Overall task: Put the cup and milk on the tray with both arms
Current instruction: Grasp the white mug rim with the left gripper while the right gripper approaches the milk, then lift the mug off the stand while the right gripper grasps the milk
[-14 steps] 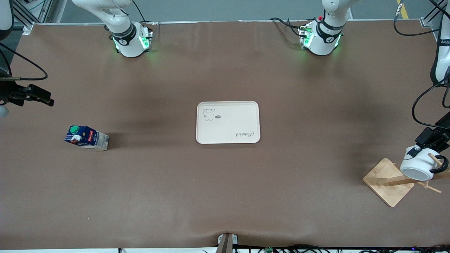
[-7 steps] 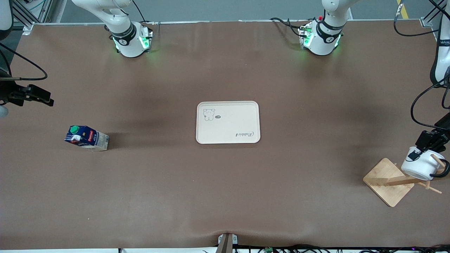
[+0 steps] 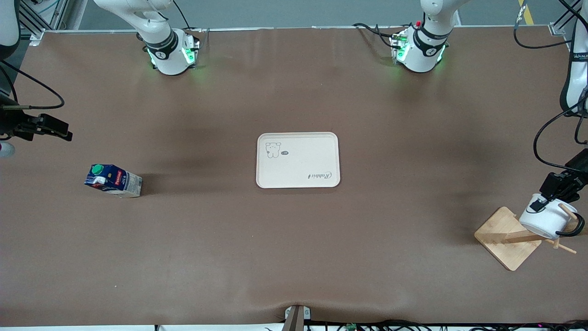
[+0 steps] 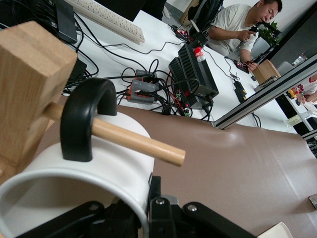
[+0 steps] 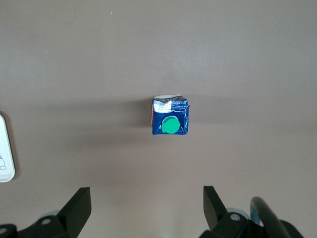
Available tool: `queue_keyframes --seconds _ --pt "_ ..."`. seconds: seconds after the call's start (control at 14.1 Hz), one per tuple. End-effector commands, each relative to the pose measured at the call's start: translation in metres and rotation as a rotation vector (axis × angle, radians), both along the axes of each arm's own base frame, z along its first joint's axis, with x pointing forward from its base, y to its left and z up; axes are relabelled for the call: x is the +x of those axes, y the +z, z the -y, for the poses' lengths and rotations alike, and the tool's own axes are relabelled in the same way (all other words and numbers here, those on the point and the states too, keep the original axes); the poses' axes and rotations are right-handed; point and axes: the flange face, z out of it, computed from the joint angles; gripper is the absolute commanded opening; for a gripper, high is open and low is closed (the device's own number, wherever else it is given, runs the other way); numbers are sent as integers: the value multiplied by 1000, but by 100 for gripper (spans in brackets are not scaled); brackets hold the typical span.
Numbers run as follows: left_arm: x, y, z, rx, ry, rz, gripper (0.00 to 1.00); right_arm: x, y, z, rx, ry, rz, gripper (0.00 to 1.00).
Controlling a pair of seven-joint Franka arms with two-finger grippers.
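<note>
The white cup (image 3: 545, 221) hangs by its black handle (image 4: 86, 119) on a peg (image 4: 133, 142) of a wooden rack (image 3: 507, 236) at the left arm's end of the table. My left gripper (image 3: 542, 203) is shut on the cup's rim (image 4: 141, 206), one finger (image 4: 155, 196) outside the wall. The dark-blue milk (image 3: 113, 180) with its green cap (image 5: 171, 124) stands upright at the right arm's end. My right gripper (image 3: 57, 131) hangs open over bare table beside the milk, nothing between its fingertips (image 5: 147, 206). The cream tray (image 3: 297, 179) lies mid-table.
The rack's square wooden base (image 3: 503, 230) and slanted post (image 4: 27, 84) sit close under the cup. Brown mat (image 3: 294, 239) covers the table. Cables and power boxes (image 4: 193, 74) lie off the table's edge past the rack. A corner of the tray (image 5: 4, 148) shows in the right wrist view.
My left gripper has shut on the cup's rim, and the cup has shifted slightly on its peg. My right gripper has lowered a little, still open.
</note>
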Motion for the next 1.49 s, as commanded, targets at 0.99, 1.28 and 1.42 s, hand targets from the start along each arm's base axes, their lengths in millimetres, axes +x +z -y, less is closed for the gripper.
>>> queue_keyframes --seconds 0.99,1.28,1.42 --pt "-48 55 100 -28 103 -192 0 26 -107 23 -13 -16 -113 100" --pt "-49 54 127 6 88 -229 0 26 -137 27 -15 -19 -79 100" --pt "-46 57 144 67 84 -282 0 26 -157 35 -18 -27 -60 100"
